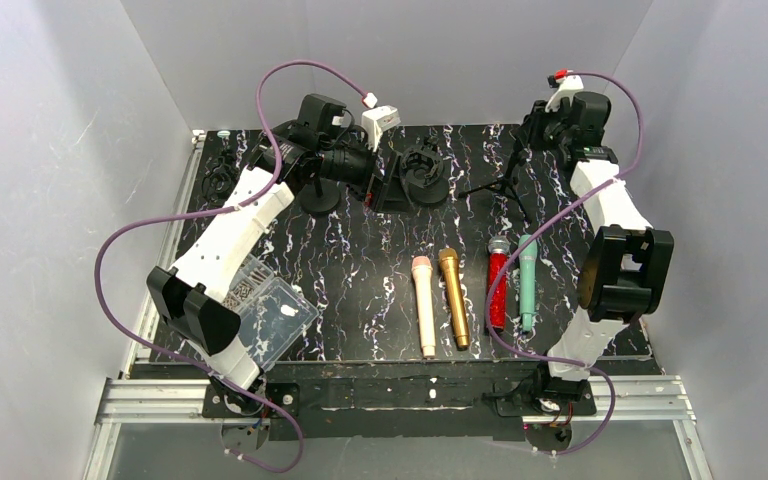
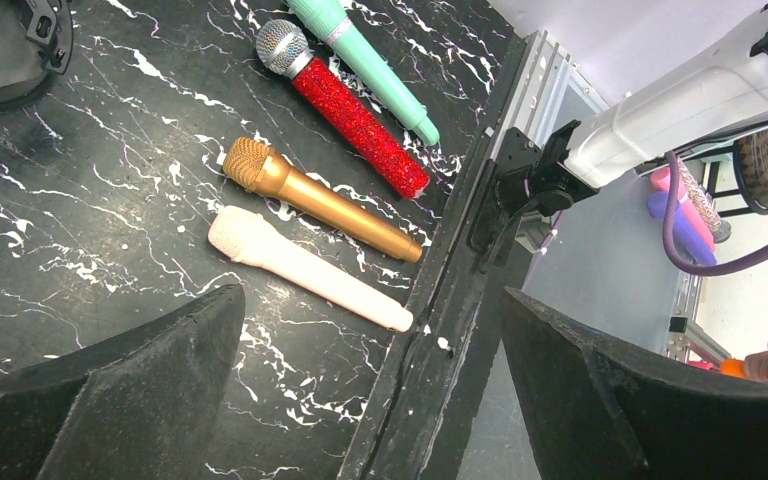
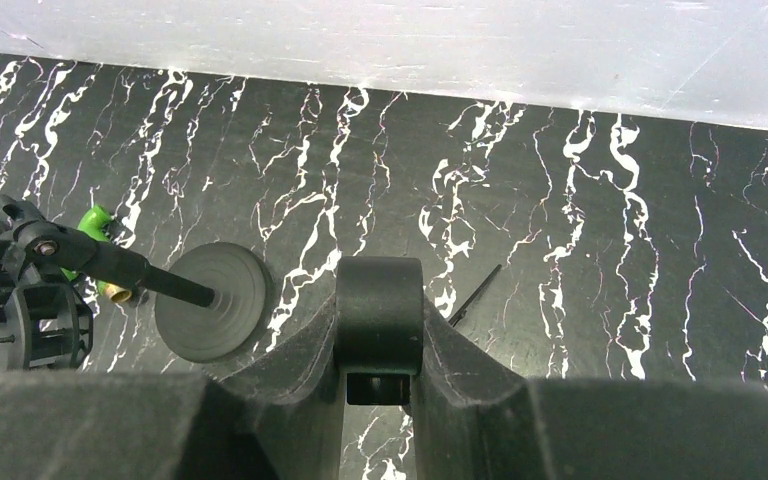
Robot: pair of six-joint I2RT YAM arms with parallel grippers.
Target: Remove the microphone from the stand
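Four microphones lie side by side on the black marbled table: pink (image 1: pixel 424 305), gold (image 1: pixel 454 298), red glitter (image 1: pixel 497 285) and teal (image 1: pixel 527 280). None of them is in a stand. A black tripod stand (image 1: pixel 505 182) is at the back right. My right gripper (image 1: pixel 537 128) is over its top and, in the right wrist view, my right gripper (image 3: pixel 378 335) is shut on a black cylinder (image 3: pixel 378 290) at the stand's top. I cannot tell whether this is a microphone or the holder. My left gripper (image 1: pixel 385 190) is open and empty in the left wrist view (image 2: pixel 370 300).
A round-base stand with a clip (image 1: pixel 425 172) and another round base (image 1: pixel 318 200) stand at the back middle. A clear plastic box (image 1: pixel 270 320) sits at the front left. A tripod leg (image 3: pixel 475 293) and a round base (image 3: pixel 210 300) show below my right gripper.
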